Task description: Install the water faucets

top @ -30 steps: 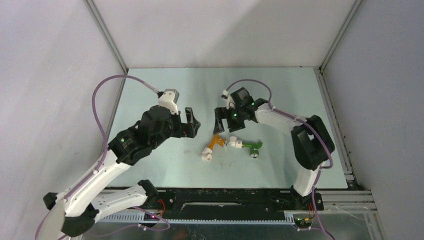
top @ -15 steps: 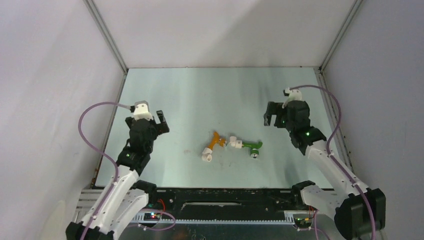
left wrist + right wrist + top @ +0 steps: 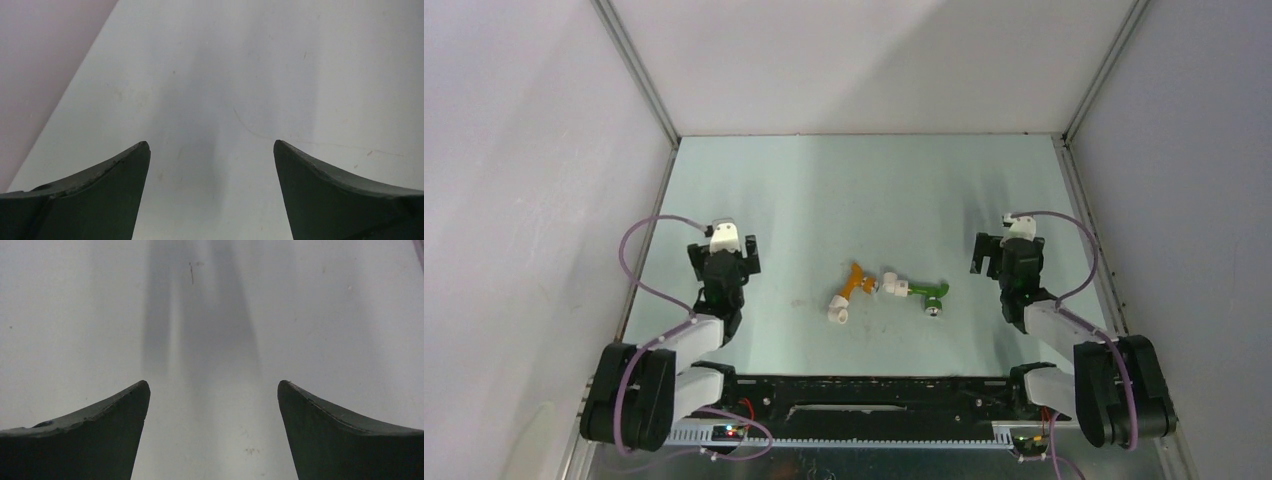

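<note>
In the top view the two water faucets lie side by side mid-table. The orange faucet (image 3: 856,280) has a white elbow fitting (image 3: 837,312) at its near-left end. The green faucet (image 3: 929,292) has a white fitting (image 3: 892,284) at its left end. My left gripper (image 3: 724,248) sits far to their left, open and holding nothing. My right gripper (image 3: 992,250) sits to their right, also open and holding nothing. The left wrist view shows only bare table between the open left gripper (image 3: 211,145) fingers. The right gripper (image 3: 213,384) likewise frames bare table.
The pale green table mat (image 3: 824,190) is enclosed by grey walls with metal rails (image 3: 639,80) at the left and right back corners. Both arms are folded low near the table's front edge (image 3: 864,380).
Both arms have drawn back from the faucets to the near left and near right and folded down. Their grippers stayed open. The faucets have not moved.
</note>
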Tool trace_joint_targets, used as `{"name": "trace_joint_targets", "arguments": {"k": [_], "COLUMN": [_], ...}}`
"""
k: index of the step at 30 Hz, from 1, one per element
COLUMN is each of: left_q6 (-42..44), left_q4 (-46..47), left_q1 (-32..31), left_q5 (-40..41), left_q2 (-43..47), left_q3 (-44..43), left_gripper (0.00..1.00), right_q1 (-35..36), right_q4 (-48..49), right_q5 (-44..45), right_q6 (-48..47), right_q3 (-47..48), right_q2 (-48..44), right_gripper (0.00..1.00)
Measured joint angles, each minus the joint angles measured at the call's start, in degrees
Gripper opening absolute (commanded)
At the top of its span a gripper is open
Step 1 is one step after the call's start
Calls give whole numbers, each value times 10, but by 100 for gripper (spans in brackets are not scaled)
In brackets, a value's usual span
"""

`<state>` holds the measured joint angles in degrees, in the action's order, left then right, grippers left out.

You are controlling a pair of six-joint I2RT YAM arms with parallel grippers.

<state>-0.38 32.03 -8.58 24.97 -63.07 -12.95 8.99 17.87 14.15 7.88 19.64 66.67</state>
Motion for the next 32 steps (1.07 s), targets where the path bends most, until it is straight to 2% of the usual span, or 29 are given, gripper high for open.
{"name": "trace_joint_targets", "arguments": {"k": [3,7,9,14,23,32], "left_q6": [21,18,17,14,13,13], "left_q4": [97,210,221,245,259,260], "left_q1": [11,74,81,81,81,81], "left_q5": [-11,-61,-70,-76,-77,-77], "left_q2": [-37,-85,-91,-93,-93,-93], "left_q3": [15,35,35,34,34,34], "left_gripper": [100,100,100,100,100,100], "right_q1": [-16,-32,-36,-77,-85,-85], "right_q4": [70,121,143,281,337,346], "right_q5": [-16,-46,-51,-66,-81,-84], "right_q6": [-10,-29,-41,-42,-42,-42], "right_q3": [-19,-8,-5,-43,-60,-60], "right_q2": [16,46,56,103,112,112], "right_gripper": [99,99,99,99,99,99]}}
